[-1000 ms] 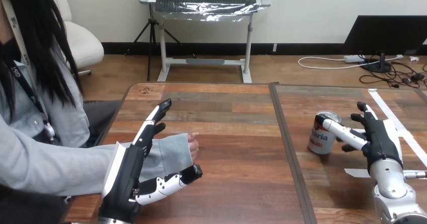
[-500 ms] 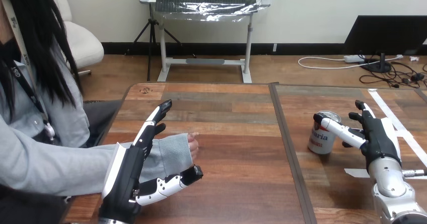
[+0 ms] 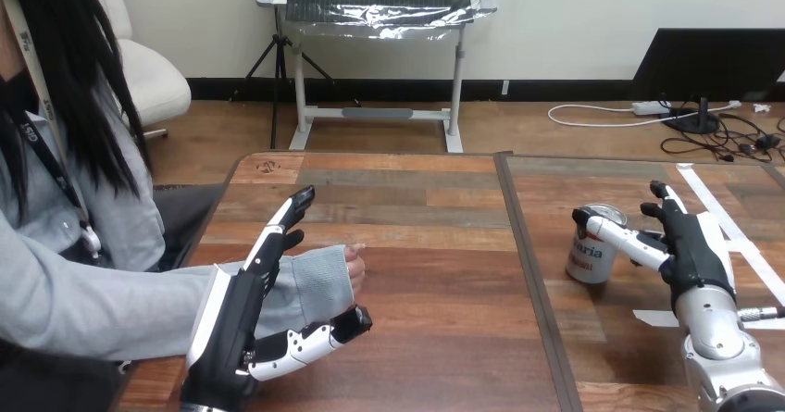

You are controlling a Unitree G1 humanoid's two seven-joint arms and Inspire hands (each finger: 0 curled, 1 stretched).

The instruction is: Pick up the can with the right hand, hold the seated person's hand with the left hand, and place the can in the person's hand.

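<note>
In the head view I am watching my right hand (image 3: 694,250) creeping a touch nearer the can (image 3: 591,245), which is standing on the table (image 3: 435,273) at its right side. The thumb is lying across the can's front and the fingers are reaching wide, not yet wrapping. My left hand (image 3: 231,329) is staying spread beside the person's hand (image 3: 353,264), gripping nothing, so both holds are pending.

Plank worktop (image 3: 426,245) on my feed
I see two wood-grain panels meeting at a dark seam (image 3: 529,273), with white tape strips (image 3: 752,256) on the right-hand panel.
</note>
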